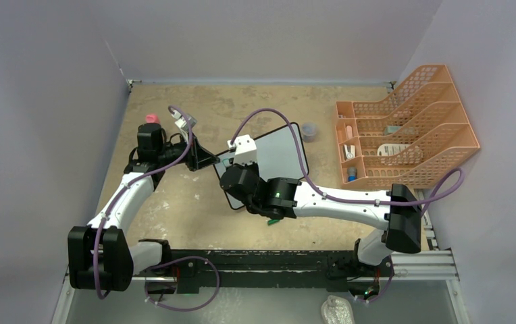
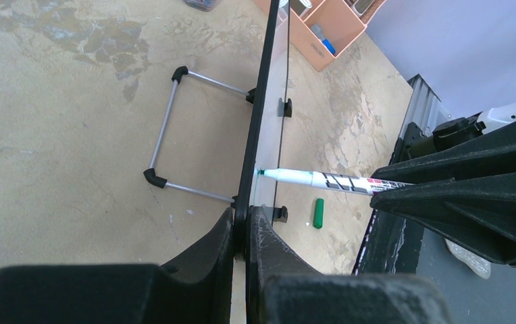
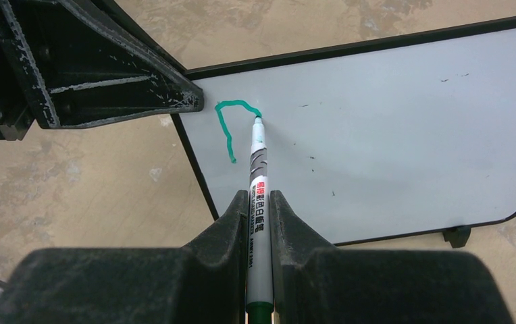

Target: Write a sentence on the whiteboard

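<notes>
We see the whiteboard (image 1: pixel 279 154) standing near mid-surface (image 1: pixel 174 216), propped up on a wire stand (image 2: pixel 164 135) and small black feet (image 3: pixel 456 235), btwn the two arms & left of the orange rack (image 1: pixel 404 135). The left fingers (image 2: pixel 261 236) are clenched on the board's black edge, one finger on each side. The right fingers (image 3: pixel 236 219) are clamped tight round a marker (image 3: pixel 259 182), white barrel w/ black & red print, pointing at the board face. Its green tip touches the board right at one end of the sentence (image 3: pixel 227 128), which is only one green hooked stroke: a short arc on top w/ a leg running down from its other end, in the board corner nearest the left fingers. The rest of the board is white apart from a few tiny dark specks. In the left wrist view a green cap (image 2: pixel 318 212) lies on the surface in front of the board, near one foot but apart from it. The rack holds a few small items, can't tell what. A small dark round pot (image 1: pixel 308 131) sits btwn board & rack; a pink thing (image 1: pixel 151 118) sits beyond the left arm.
</notes>
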You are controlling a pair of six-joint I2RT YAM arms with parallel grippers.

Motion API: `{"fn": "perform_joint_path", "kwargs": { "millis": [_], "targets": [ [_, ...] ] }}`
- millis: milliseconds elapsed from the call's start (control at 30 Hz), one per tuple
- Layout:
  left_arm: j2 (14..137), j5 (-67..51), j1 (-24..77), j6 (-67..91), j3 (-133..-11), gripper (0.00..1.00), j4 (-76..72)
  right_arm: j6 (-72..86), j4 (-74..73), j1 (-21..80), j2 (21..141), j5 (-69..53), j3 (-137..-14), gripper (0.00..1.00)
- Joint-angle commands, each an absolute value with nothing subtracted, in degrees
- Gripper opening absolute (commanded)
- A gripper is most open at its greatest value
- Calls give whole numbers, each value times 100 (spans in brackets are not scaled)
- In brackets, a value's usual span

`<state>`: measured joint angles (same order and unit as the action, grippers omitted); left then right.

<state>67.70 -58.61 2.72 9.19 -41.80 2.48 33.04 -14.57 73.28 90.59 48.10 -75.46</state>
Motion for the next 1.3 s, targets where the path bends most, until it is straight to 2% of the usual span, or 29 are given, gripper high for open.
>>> {"fn": "perform_joint_path", "kwargs": {
  "millis": [0, 1267],
  "targets": [
    [6758, -5914, 300, 809, -4417, 0, 229, 3384, -1435, 7310, 8952, 4661, -7493, 0],
    [6776, -5902, 300, 800, -4421, 0, 236, 3381, -1671, 7436, 9132, 4579, -7581, 0]
  ]
}}
